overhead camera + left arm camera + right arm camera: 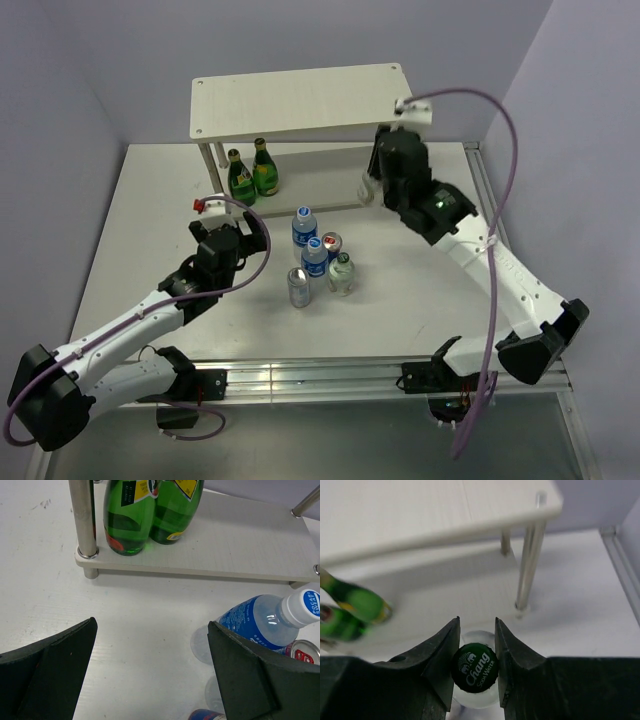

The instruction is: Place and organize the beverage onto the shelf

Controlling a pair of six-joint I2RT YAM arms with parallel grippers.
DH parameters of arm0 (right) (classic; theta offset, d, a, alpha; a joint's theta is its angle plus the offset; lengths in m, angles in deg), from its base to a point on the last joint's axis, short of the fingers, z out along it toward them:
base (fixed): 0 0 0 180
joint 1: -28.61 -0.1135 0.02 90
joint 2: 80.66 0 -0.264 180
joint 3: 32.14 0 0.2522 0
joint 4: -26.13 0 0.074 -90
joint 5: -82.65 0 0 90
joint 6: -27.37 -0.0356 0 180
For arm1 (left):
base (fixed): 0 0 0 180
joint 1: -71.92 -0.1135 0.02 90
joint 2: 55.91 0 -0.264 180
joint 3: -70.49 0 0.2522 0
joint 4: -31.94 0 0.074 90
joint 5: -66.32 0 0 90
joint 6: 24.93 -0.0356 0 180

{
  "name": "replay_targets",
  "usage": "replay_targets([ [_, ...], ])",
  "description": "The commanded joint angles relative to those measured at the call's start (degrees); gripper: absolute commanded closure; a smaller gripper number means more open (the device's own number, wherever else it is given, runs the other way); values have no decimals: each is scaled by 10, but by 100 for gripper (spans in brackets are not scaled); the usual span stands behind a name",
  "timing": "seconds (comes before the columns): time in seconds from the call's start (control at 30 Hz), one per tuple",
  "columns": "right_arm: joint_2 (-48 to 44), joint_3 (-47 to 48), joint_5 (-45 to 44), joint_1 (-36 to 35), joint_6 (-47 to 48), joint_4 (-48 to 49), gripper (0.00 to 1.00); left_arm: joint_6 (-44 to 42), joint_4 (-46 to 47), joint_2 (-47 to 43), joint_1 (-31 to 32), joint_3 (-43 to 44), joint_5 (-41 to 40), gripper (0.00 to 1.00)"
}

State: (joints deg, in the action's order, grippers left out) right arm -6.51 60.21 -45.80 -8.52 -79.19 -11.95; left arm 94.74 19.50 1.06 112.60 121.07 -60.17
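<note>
The shelf (300, 100) stands at the back of the table, with two green bottles (241, 180) on the left of its lower board (225, 545). My right gripper (476, 620) is shut on the neck of a clear soda water bottle with a dark green cap (475, 667), in front of the lower board near the right front leg (527, 570). In the top view the right gripper (370, 185) hides only part of that bottle. My left gripper (151, 624) hangs open over bare table, left of a blue-labelled water bottle (260, 622), holding nothing.
A cluster of drinks stands mid-table: two blue water bottles (304, 228), a red-topped can (332, 245), a silver can (299, 287) and a clear bottle (342, 274). The shelf's left front leg (82, 520) rises just beside the green bottles. Walls close the back and sides.
</note>
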Motion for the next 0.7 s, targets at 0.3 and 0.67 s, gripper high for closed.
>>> replay_targets([
  [0.3,193,573,-13,1,159,-81,100,11,40,6,-17,-5,13,1],
  [0.67,291,691,36,34,244,42,100,26,54,18,-19,-29,36,1],
])
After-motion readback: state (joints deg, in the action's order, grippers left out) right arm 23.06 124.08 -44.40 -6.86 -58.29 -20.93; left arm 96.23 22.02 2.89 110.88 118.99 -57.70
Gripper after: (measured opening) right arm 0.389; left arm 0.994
